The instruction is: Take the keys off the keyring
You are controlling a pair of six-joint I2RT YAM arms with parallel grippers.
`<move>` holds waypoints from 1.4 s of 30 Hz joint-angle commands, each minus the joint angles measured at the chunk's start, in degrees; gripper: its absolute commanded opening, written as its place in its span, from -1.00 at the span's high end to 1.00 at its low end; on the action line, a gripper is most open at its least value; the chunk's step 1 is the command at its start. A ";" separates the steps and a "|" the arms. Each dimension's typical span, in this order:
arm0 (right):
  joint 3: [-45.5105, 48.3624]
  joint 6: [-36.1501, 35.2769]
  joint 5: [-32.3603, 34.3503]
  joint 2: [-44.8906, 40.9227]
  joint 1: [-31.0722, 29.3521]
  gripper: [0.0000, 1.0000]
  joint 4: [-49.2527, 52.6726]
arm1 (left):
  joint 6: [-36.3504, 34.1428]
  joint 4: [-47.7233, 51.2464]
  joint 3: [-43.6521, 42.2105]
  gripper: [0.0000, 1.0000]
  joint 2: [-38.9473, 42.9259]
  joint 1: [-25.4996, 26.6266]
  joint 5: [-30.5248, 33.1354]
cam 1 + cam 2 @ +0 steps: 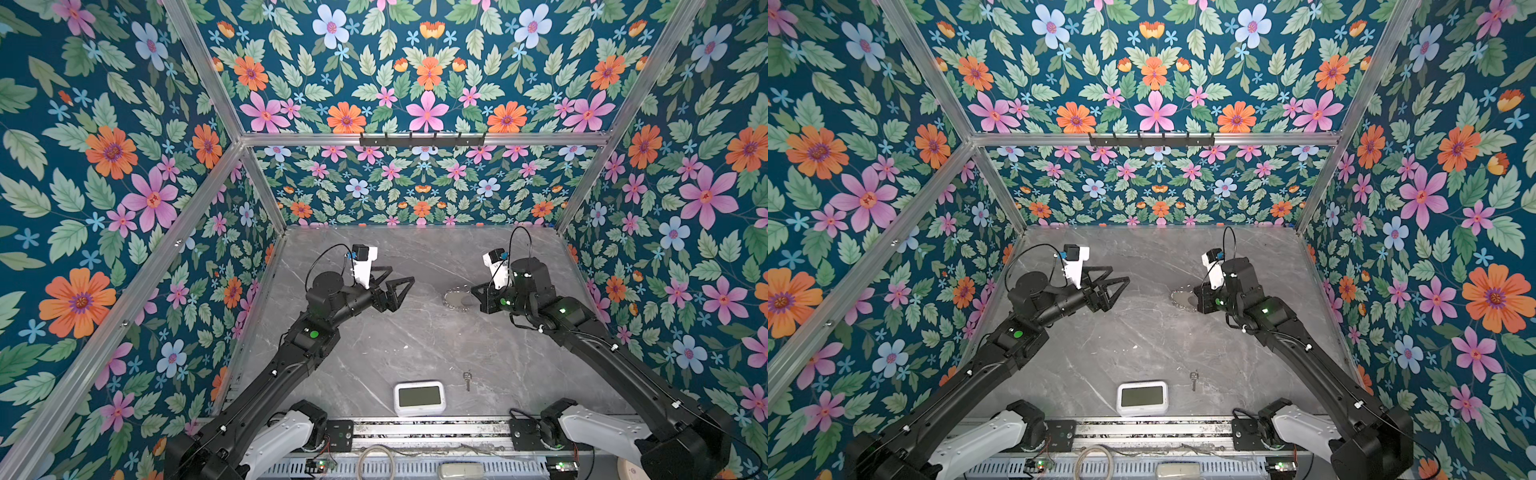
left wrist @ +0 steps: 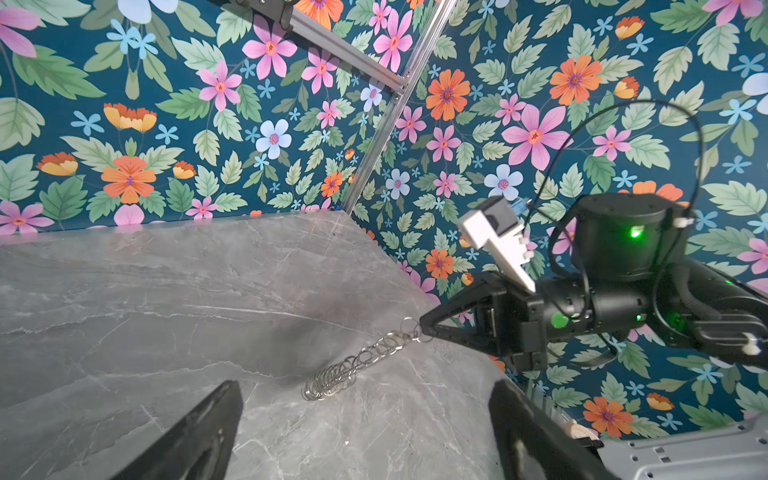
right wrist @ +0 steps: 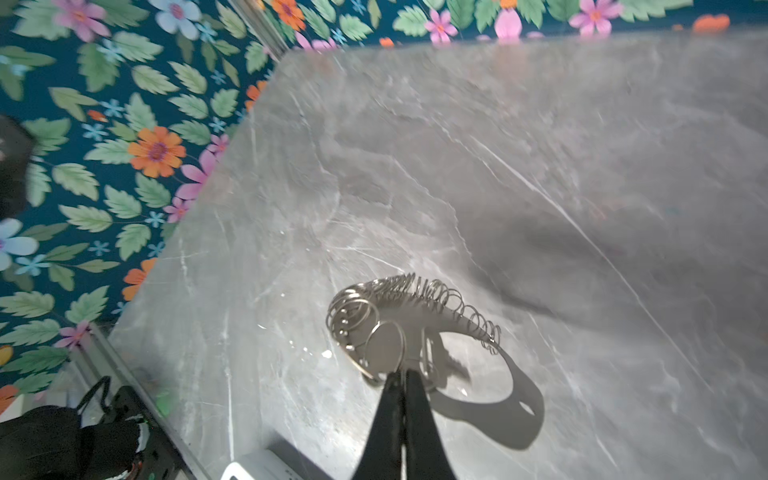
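R gripper (image 3: 400, 380) is pinching, jaws closed tight, on an edge ring of the keyring (image 3: 436, 305), which is hanging at a slant from the tips, clear of the table. L gripper (image 1: 402, 275) is hovering wide open, empty, well apart. The keys (image 1: 467, 380) are lying loose near the clock (image 1: 419, 397), too small to count.

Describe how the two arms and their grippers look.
The left arm and right arm are matte black with white base links, green status lights and thin black looping cables. The left gripper and right gripper have black triangular trussed jaws under a white camera mount.
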State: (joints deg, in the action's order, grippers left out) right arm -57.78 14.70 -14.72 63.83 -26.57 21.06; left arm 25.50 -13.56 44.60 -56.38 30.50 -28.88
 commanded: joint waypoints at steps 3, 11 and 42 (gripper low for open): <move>-4.37 -2.68 -12.50 2.05 0.02 1.00 -6.45 | 0.70 -1.13 1.48 -0.73 -1.74 0.00 -3.72; -10.11 -4.94 -31.30 5.57 0.02 1.00 -7.60 | 0.87 -2.87 2.94 -0.53 -3.70 0.03 -9.81; -11.04 -0.30 -50.07 9.16 -0.08 1.00 -17.52 | 2.52 -10.35 4.88 0.00 -7.54 4.39 -24.21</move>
State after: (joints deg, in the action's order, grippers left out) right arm -68.69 13.56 -64.36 73.10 -26.57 6.61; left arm 27.77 -21.74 49.17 -63.88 34.79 -52.34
